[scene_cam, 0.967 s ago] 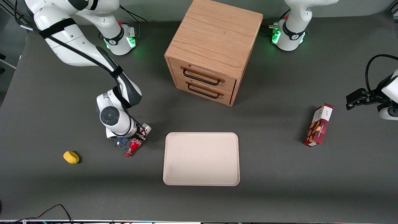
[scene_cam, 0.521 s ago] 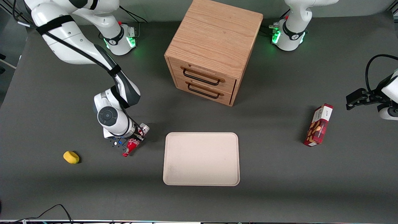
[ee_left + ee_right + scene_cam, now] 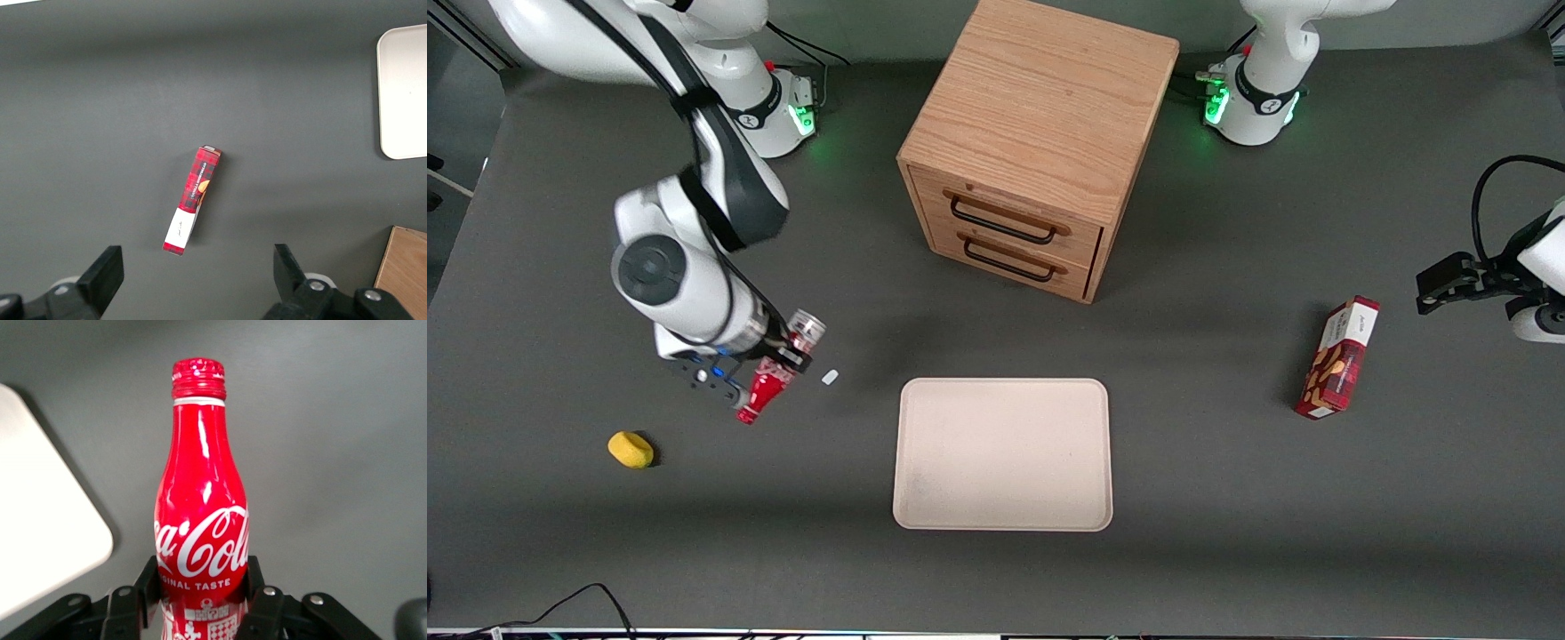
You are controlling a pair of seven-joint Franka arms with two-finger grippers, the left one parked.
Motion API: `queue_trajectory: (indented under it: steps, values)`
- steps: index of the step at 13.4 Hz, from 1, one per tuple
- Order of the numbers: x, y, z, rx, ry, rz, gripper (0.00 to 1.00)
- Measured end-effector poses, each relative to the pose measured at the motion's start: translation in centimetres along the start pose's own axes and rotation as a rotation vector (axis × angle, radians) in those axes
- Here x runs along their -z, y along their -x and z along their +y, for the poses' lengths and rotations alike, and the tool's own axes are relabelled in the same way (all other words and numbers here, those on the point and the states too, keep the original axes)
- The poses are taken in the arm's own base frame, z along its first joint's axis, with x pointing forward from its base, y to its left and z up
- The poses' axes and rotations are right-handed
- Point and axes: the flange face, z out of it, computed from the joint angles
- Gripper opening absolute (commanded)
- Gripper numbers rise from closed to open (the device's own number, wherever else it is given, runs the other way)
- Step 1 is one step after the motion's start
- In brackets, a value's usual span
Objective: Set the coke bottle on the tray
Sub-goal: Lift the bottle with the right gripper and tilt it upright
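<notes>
In the front view your gripper (image 3: 775, 372) hangs above the table, clamped on the coke bottle (image 3: 769, 382), which is on its side, beside the tray (image 3: 1003, 454) toward the working arm's end. In the right wrist view the fingers (image 3: 261, 600) pinch its lower body, so carry it level over the tray, lower gently, then release.

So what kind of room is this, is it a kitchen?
Probably a robot lab, not a kitchen: arms bolted to a grey table, the gripper holding a coke bottle above it beside a tray, wooden drawers nearby.
</notes>
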Motion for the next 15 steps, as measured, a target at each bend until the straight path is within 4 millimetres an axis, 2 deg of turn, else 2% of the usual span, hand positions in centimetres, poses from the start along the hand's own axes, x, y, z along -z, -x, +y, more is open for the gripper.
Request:
queue_trajectory:
  steps: [2,4,6,8,11,13,15]
  values:
    - [6.2,0.6,1.7,0.029,0.037,-0.041,0.0]
    - [12.2,0.2,3.1,0.064,0.013,-0.066,0.0]
    - [15.5,-0.3,4.5,0.098,-0.005,-0.066,0.0]
    - [15.8,-0.7,4.5,0.111,-0.011,-0.067,0.0]
    - [13.5,-1.8,2.3,0.175,-0.004,-0.107,0.0]
    - [11.9,-2.6,-0.5,0.277,0.001,-0.143,0.0]
    - [9.3,-2.8,-4.3,0.363,0.025,-0.145,0.0]
